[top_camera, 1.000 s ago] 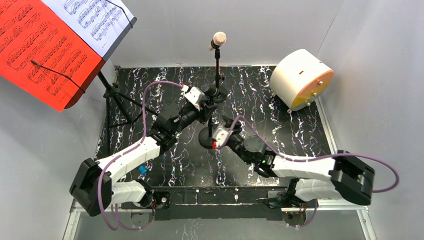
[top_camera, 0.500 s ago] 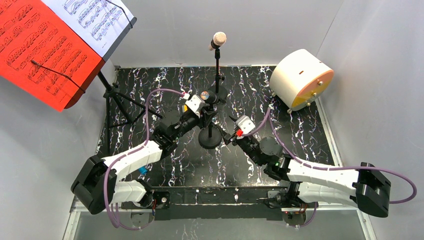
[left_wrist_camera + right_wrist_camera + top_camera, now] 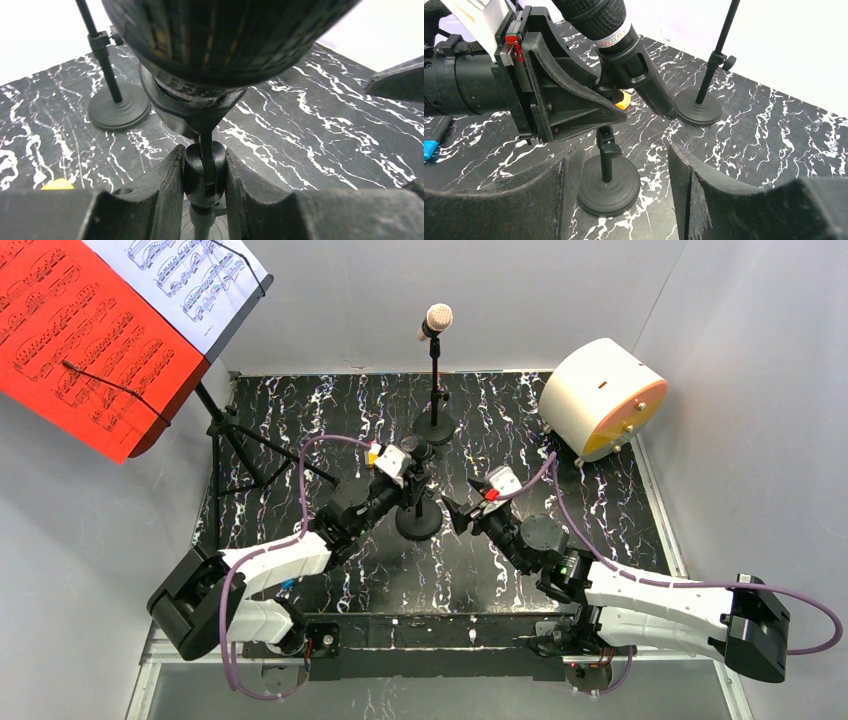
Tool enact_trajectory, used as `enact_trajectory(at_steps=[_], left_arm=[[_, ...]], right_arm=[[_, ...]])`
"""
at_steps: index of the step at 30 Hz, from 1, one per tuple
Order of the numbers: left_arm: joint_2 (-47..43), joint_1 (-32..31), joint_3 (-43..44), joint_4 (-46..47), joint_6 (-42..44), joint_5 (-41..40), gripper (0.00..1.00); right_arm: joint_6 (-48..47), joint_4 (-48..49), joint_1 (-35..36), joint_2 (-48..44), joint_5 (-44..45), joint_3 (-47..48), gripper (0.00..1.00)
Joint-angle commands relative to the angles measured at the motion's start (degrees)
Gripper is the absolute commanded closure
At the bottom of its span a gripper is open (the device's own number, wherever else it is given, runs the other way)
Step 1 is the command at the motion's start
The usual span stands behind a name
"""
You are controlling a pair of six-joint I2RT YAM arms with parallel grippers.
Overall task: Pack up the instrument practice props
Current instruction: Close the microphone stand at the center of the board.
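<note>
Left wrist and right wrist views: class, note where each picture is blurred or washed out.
Left wrist view: the black microphone looms close at the top, soft and out of focus; the wall behind is blown out white. Right wrist view: its own fingers are dark blurs along the bottom, the round base beyond them is sharp, and the wall is washed out too.

This is a robotics lab test cell, not a lived-in room. Plain pale grey panel walls [image 3: 400,300] box in a black, white-veined marble-pattern tabletop [image 3: 620,490]. Two white-and-black robot arms, left [image 3: 270,560] and right [image 3: 650,590], are bolted to a black mounting bar [image 3: 430,632] at its near edge. A beige-headed microphone on a black round-based pole [image 3: 437,318] stands there like a stage prop.
</note>
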Motion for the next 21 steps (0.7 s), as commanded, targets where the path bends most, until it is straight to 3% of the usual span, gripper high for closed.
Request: enact_trajectory(at_steps=[1,13,21], left_arm=[[-1.87,-2.12,-2.21,1.17,-1.44,-12.30,1.00],[4.78,-12.35,-4.40,8.39,-3.37,-38.04,0.97],[3.19,-13.43,-4.64,8.56,-3.08,-35.95,0.57]], right_arm=[[3.30,-2.82,0.14,-0.82,-0.05,2.21,0.30],[6.28,-3.60,0.14,0.62,-0.32,2.03,0.29],[5.90,-6.26,0.14,-0.32,-0.51,3.29,0.28]])
